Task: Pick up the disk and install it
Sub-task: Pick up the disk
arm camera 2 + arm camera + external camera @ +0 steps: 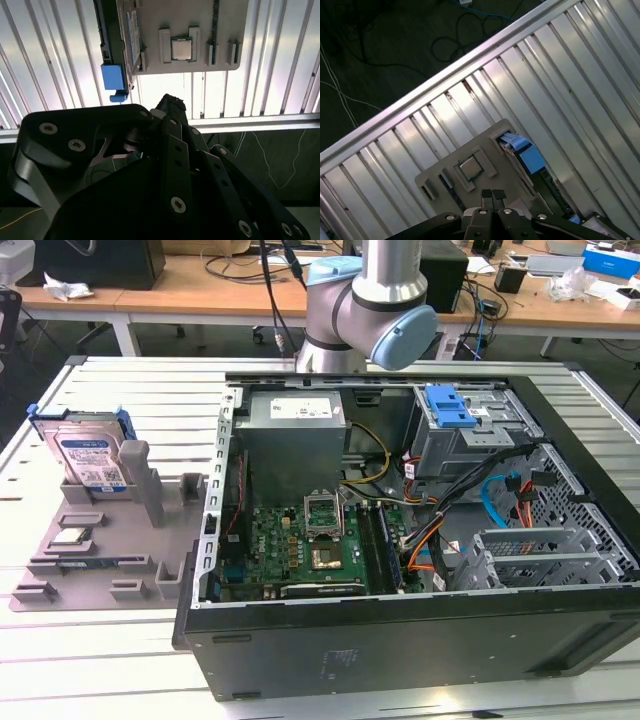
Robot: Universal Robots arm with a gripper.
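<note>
The disk [90, 455] stands on edge in a slot at the back of a grey holder plate [100, 560], at the exterior view's left. It is silver with a white-and-blue label and blue rails. In both wrist views I look down on it edge-on, with its blue rail end [112, 77] [527, 154] sticking out past the plate. My gripper [493, 196] [170, 102] hangs well above the plate, shut, with nothing between its fingertips and touching nothing.
A small silver square chip [68, 537] [181, 48] [470, 167] lies on the holder plate. The open computer case [420, 640] fills the exterior view's right, with a blue-latched grey drive cage [455, 420], motherboard [300, 550] and cables inside. The ribbed metal table [120, 390] lies around.
</note>
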